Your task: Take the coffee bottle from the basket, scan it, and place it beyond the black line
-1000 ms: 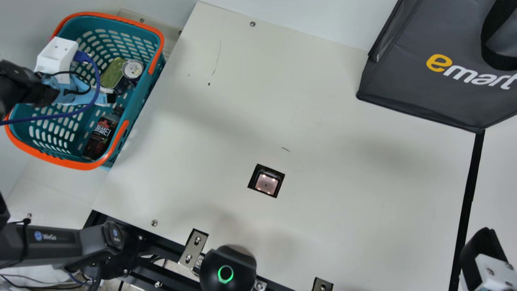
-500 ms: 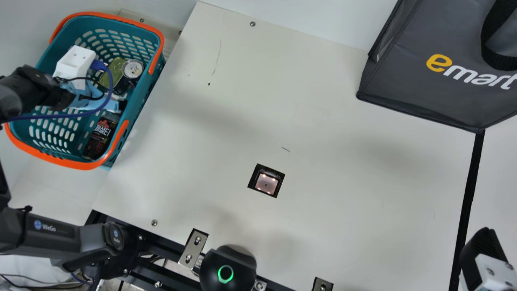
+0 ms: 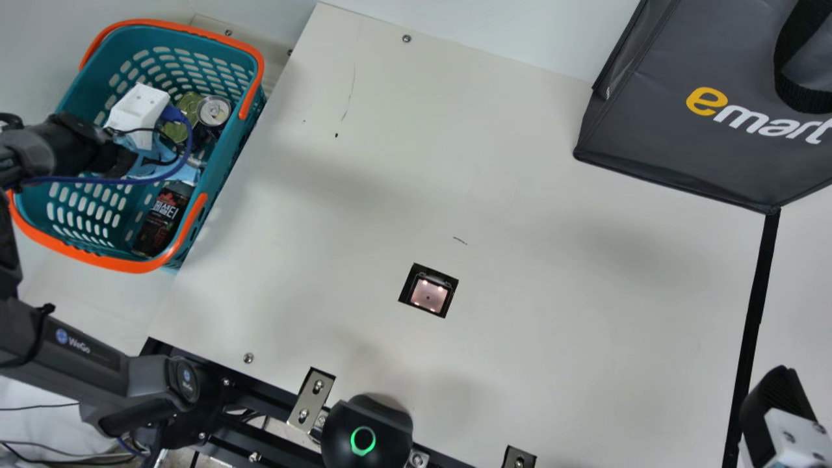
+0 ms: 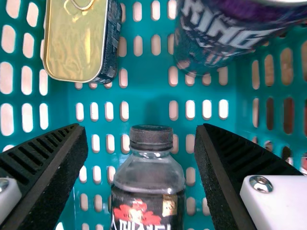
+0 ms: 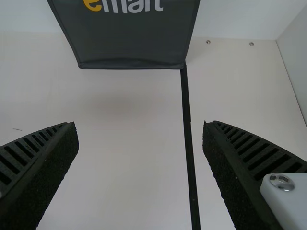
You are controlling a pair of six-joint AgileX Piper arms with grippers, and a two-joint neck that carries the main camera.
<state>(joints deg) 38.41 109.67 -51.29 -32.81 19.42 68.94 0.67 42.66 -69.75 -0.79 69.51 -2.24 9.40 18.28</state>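
Observation:
In the main view my left gripper (image 3: 153,159) is inside the teal basket (image 3: 185,227), its tips hidden near the coffee bottle (image 3: 159,221), which lies along the basket's near right side. Seen from the left wrist, the left gripper (image 4: 142,143) stands open, with the bottle's black cap and clear neck (image 4: 149,165) between its spread fingers, untouched by them. My right gripper (image 3: 777,403) is at the main view's lower right, beside the black line (image 3: 754,312); in the right wrist view that gripper (image 5: 140,139) is open and empty.
A flat tin (image 4: 79,40) and a can (image 4: 211,43) lie in the basket beyond the bottle cap. The scanner (image 3: 429,294) is set into the table (image 3: 552,325). A dark bag (image 3: 702,149) stands at the back right, by the line's far end.
My left arm has moved mainly down, bringing the gripper closer to the bottle. The right arm and the bottle have stayed still.

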